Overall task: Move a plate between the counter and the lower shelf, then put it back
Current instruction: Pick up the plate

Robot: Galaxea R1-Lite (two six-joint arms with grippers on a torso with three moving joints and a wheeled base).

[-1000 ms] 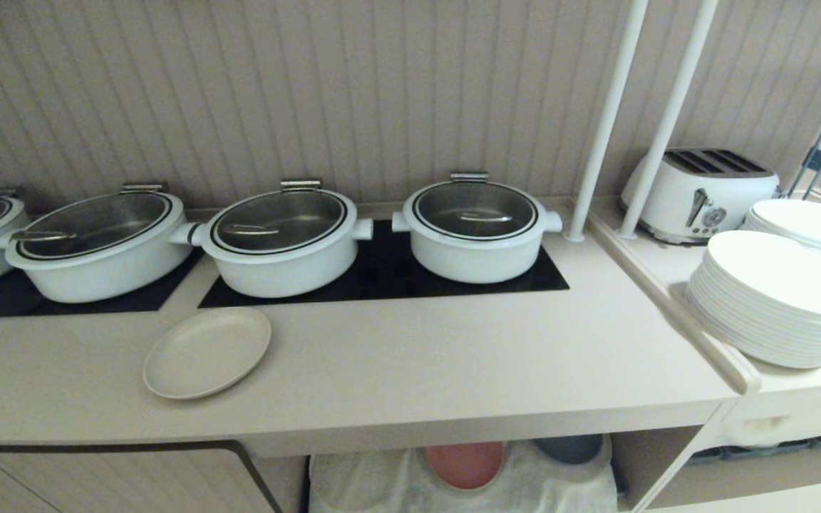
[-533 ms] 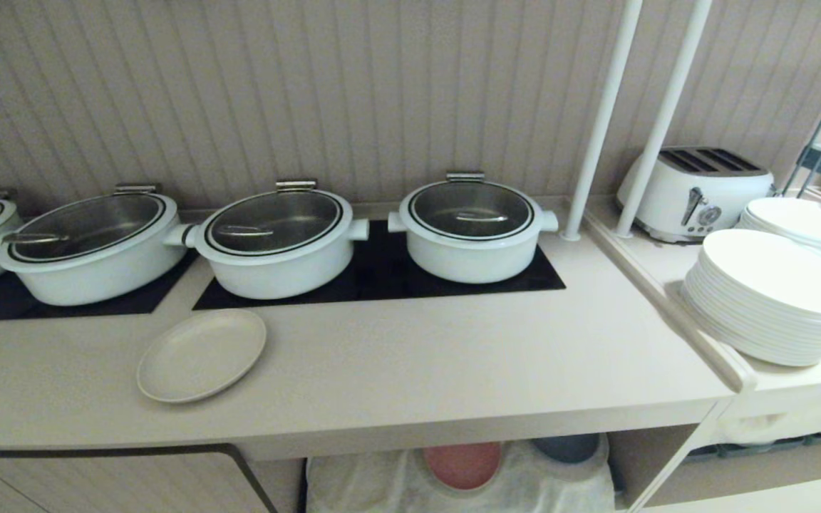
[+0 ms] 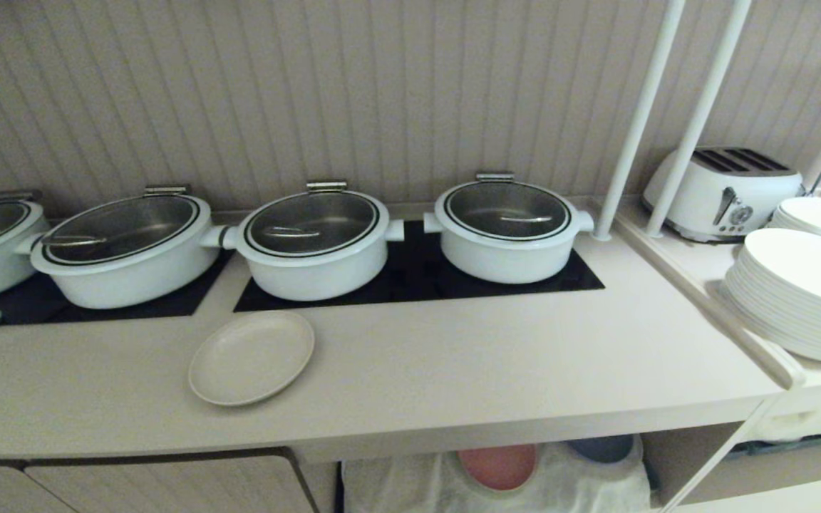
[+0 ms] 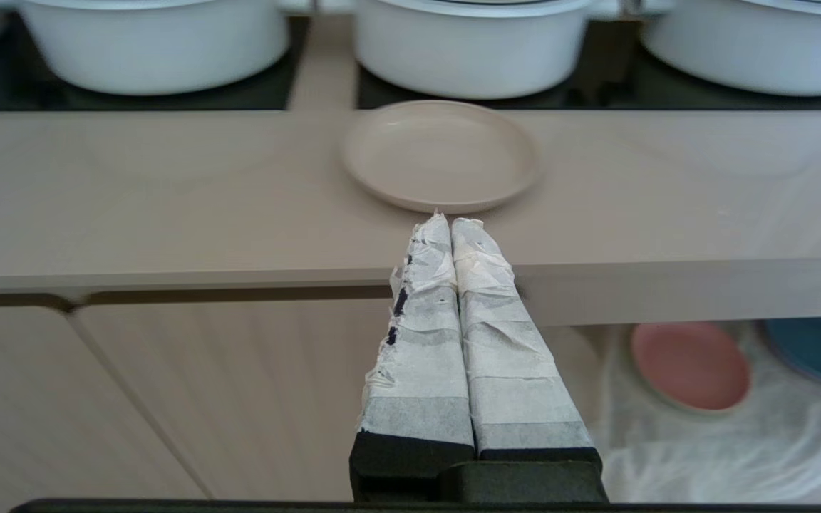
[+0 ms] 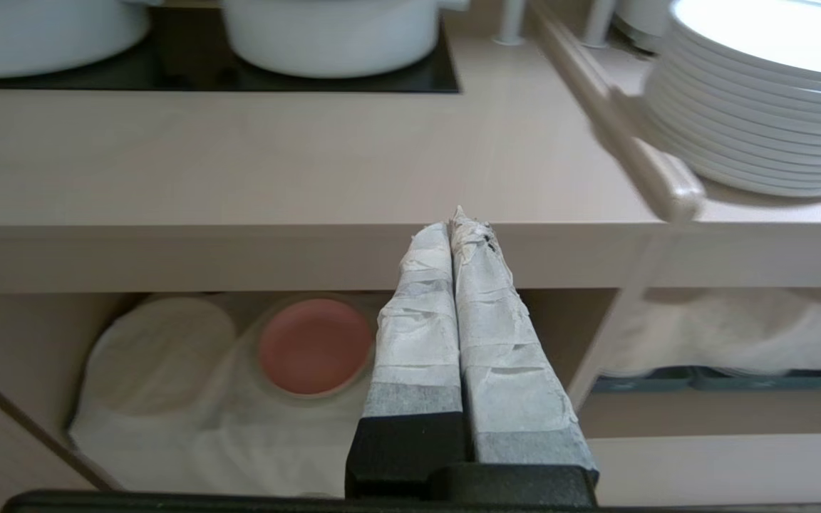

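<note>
The plate [image 3: 251, 358] is lying flat on the counter [image 3: 453, 370], in front of the pots. The left gripper [image 4: 445, 222] and right gripper [image 5: 457, 217] are hanging before the counter edge, jaws pressed together, holding nothing.

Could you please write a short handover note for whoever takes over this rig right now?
Left gripper: shut, empty, short of the counter's front edge, pointing at the beige plate.
Right gripper: shut, empty, also in front of the counter's edge.
Beige plate lies on the counter before the pots.
Lower shelf: pink plate and blue plate on the white cloth.
Done: nothing visible yet.
Left: carry the beige plate to the shelf, then return it.
</note>
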